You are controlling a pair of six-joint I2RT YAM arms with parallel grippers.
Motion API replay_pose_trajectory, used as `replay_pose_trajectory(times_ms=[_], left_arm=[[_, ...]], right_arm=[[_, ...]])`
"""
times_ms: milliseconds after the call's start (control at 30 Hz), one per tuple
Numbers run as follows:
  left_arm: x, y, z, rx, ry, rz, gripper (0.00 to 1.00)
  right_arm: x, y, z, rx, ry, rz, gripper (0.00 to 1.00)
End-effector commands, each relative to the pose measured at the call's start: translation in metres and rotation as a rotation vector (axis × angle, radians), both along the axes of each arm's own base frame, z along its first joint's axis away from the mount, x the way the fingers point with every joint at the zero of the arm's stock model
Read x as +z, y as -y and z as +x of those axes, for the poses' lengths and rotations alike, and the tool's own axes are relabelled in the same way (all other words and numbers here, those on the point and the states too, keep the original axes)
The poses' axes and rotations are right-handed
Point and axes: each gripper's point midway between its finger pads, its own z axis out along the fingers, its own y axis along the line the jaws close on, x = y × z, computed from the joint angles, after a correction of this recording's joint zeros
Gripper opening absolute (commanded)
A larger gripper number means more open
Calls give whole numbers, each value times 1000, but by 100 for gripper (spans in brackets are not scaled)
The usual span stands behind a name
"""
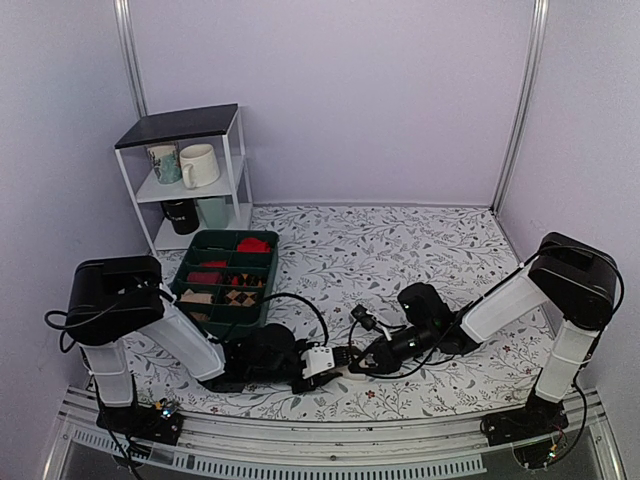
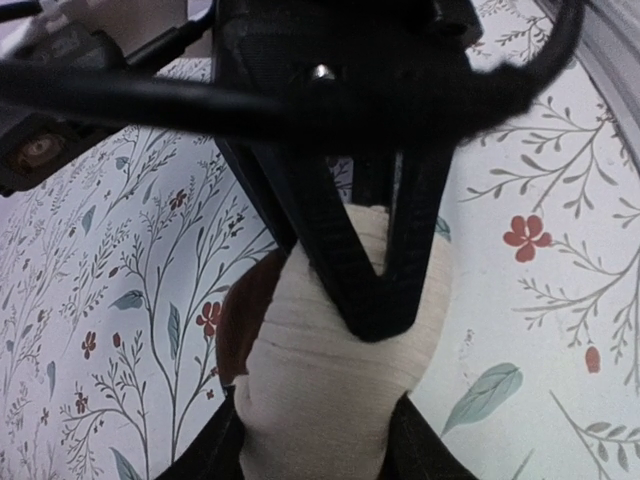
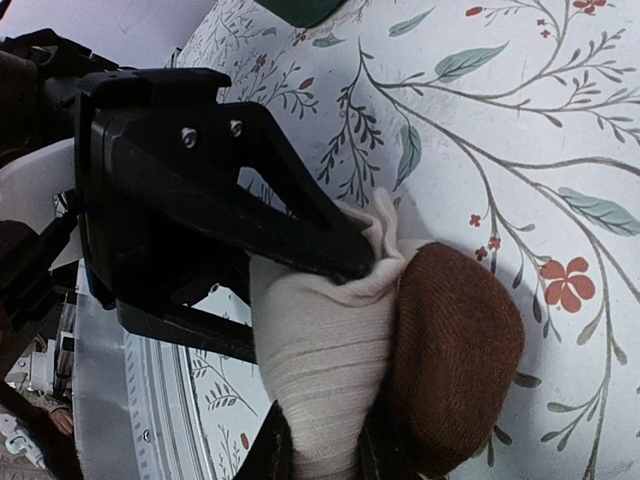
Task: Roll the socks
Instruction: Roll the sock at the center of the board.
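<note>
Both my arms meet at the middle of the table's (image 3: 520,150) near edge, and the socks (image 3: 320,340) are right there between them, bunched into a short cream roll lying on the flowered cloth. The roll's long axis runs left to right, so it points from one gripper to the other. The dark brown end (image 3: 455,360) bulges out on its far side, touching the cream. My left gripper (image 2: 375,318) comes in from the left with its jaws part-way in. One finger presses into a pinch of cream fabric at the roll's left end and the other sits on the near side of it. Whether that is a real hold, I cannot tell. My right gripper (image 1: 360,366) reaches in from the right, its jaws narrow and clamped on either side of the roll's right end, so it has the socks. Neither arm is nearer: both are on the bundle. My read is that the next move depends on the left jaws biting the left end squarely, along that left-right line, while the right keeps the roll from turning. As for brands or lettering, I can read none on the socks or on either gripper.
</note>
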Motion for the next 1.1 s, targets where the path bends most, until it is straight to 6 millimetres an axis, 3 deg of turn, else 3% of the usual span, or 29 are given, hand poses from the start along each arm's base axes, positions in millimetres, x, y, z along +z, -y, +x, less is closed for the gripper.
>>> replay_pose_trajectory(times_ms=[0, 233, 367, 567, 833, 933, 967, 1067], left_arm=[[-38, -14, -5, 9, -79, 129, 36], [-43, -16, -9, 1, -109, 149, 0], [-45, -17, -14, -11, -157, 165, 0], [-52, -25, -28, 7, -328, 208, 0], [-85, -50, -53, 45, -544, 354, 0], [-88, -53, -58, 55, -589, 362, 0], [-100, -60, -61, 66, -612, 394, 0], [-110, -67, -65, 76, -655, 433, 0]], right_arm=[[-74, 58, -47, -13, -226, -326, 9], [-72, 58, -46, -15, -223, -321, 9], [-66, 54, -40, -23, -192, -301, 13], [-39, 41, -6, -89, 0, -230, 36], [44, 38, 33, -178, 397, -42, 46], [74, 45, 32, -171, 539, 35, 56], [81, 46, 30, -167, 570, 60, 59], [91, 49, 20, -121, 632, 108, 60]])
